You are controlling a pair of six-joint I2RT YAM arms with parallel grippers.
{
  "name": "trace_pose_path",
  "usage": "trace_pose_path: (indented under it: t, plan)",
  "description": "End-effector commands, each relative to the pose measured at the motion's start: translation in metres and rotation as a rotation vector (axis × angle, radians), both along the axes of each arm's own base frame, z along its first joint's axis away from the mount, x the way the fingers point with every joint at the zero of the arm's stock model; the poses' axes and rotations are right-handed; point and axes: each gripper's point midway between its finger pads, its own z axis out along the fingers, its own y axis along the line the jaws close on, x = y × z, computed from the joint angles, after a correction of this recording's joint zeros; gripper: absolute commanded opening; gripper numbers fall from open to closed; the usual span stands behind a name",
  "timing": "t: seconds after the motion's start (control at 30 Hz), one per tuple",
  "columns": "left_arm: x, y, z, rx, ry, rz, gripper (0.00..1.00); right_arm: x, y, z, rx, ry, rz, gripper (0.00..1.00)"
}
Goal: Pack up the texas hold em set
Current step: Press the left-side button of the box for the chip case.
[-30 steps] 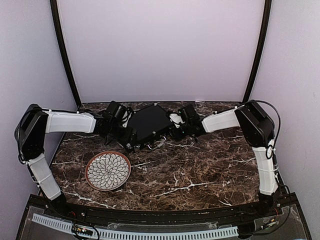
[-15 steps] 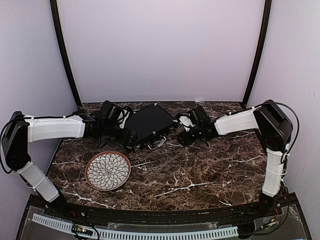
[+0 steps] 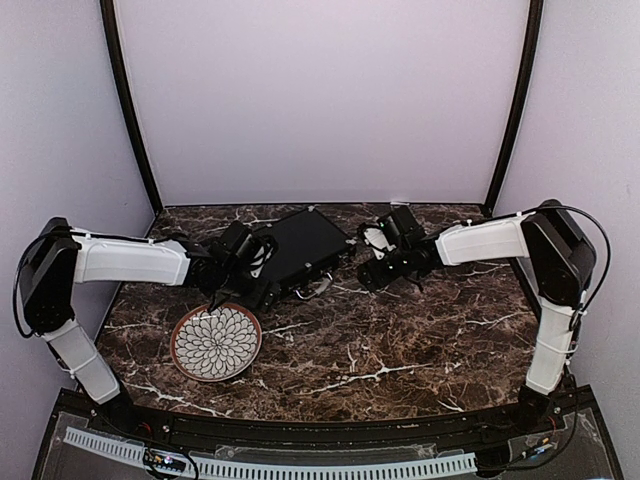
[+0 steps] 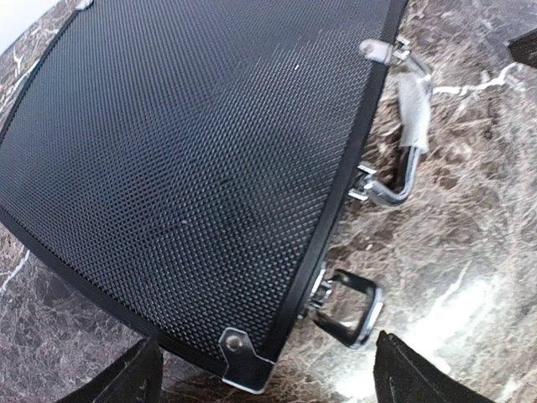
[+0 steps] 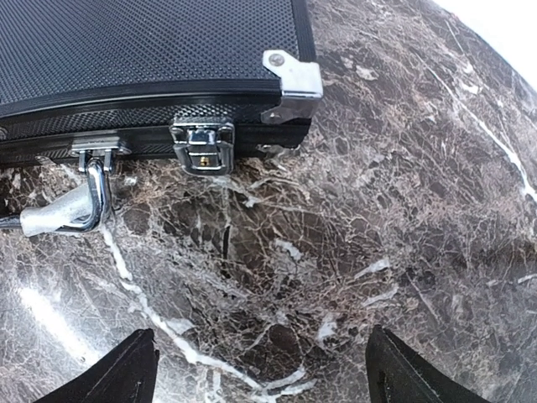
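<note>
Black briefcase (image 3: 300, 245) closed, lying flat at rear centre of bench (image 3: 400, 340). Left end effector (image 4: 268, 379) at its corner, fingers apart, holding nothing. Right end effector (image 5: 264, 378) beside the latch side, fingers apart over marble. Patterned plate (image 3: 216, 342) near-left.

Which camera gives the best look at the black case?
The top view: only there does the closed case show nearly whole. The left wrist view shows most of its lid and handle; the right wrist view shows just one corner with a latch.
</note>
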Motion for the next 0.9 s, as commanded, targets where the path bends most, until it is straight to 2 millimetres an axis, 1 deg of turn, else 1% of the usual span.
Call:
trace_pose_path:
  t: [0.0, 0.13, 0.23, 0.37, 0.47, 0.57, 0.63, 0.87]
  plan:
    - [0.004, 0.004, 0.002, 0.025, -0.010, 0.029, 0.88, 0.001, 0.004, 0.009, 0.040, 0.004, -0.015, 0.87]
    - [0.000, -0.007, 0.013, -0.052, -0.021, -0.013, 0.87, -0.002, 0.003, 0.004, 0.033, 0.012, -0.017, 0.87]
    - [-0.003, -0.015, 0.028, -0.118, -0.044, -0.045, 0.88, -0.003, 0.001, 0.000, 0.031, 0.021, -0.019, 0.87]
    - [0.000, -0.013, 0.043, -0.135, -0.085, -0.034, 0.90, -0.003, 0.003, -0.001, 0.034, 0.026, -0.016, 0.87]
    - [0.005, -0.008, 0.049, -0.136, -0.108, 0.000, 0.90, -0.002, 0.005, 0.001, 0.043, 0.027, -0.019, 0.87]
    - [0.011, -0.002, 0.047, -0.125, -0.108, 0.037, 0.90, -0.002, 0.006, 0.001, 0.049, 0.028, -0.018, 0.87]
    - [0.014, 0.001, 0.041, -0.110, -0.093, 0.054, 0.89, -0.002, 0.006, 0.001, 0.048, 0.029, -0.018, 0.87]
    - [0.017, 0.000, 0.014, -0.047, -0.031, 0.047, 0.89, -0.005, 0.003, -0.003, 0.038, 0.038, -0.022, 0.87]
